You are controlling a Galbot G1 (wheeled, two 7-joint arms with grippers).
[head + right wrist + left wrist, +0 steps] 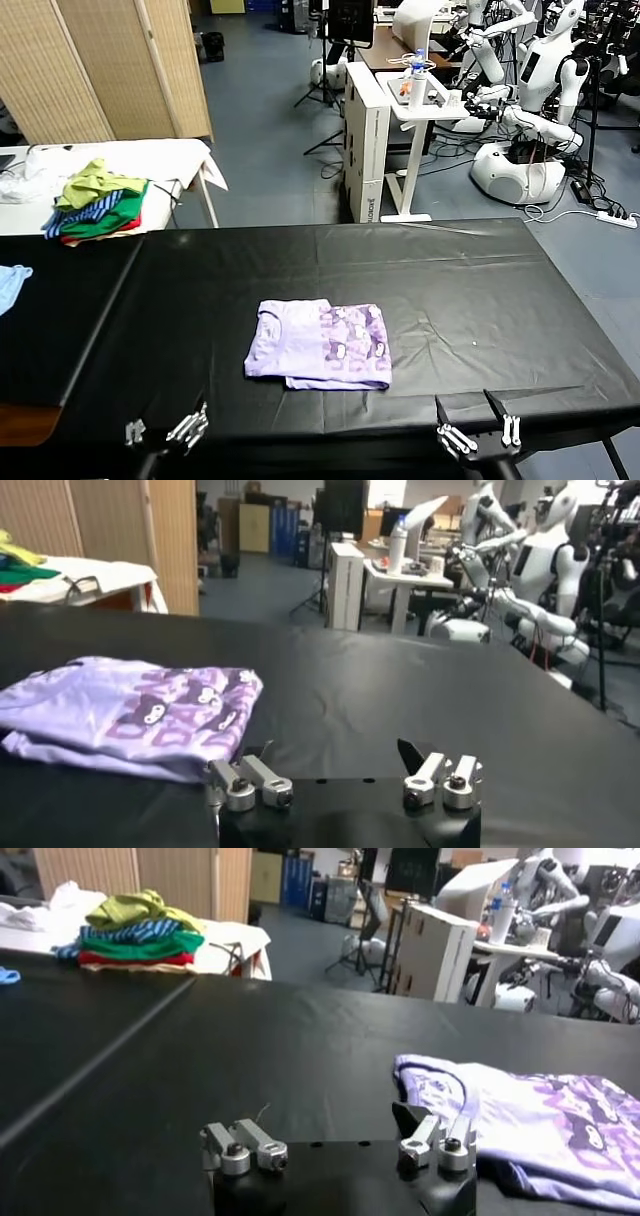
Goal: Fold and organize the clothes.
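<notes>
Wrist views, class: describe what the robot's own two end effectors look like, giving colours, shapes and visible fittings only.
Both the left end effector and the right end effector look alike: a matte black body with small holes along its front edge, two pairs of silver metal links with round dark pivot screws, and black pointed fingertips.

Even overhead room light, bright. Black table cover (450, 290) shows soft sheen along its creases (strongest at the far edge). Shadows faint. Head view sharp; both wrist views softer, background robots (540, 570) slightly blurred.
</notes>
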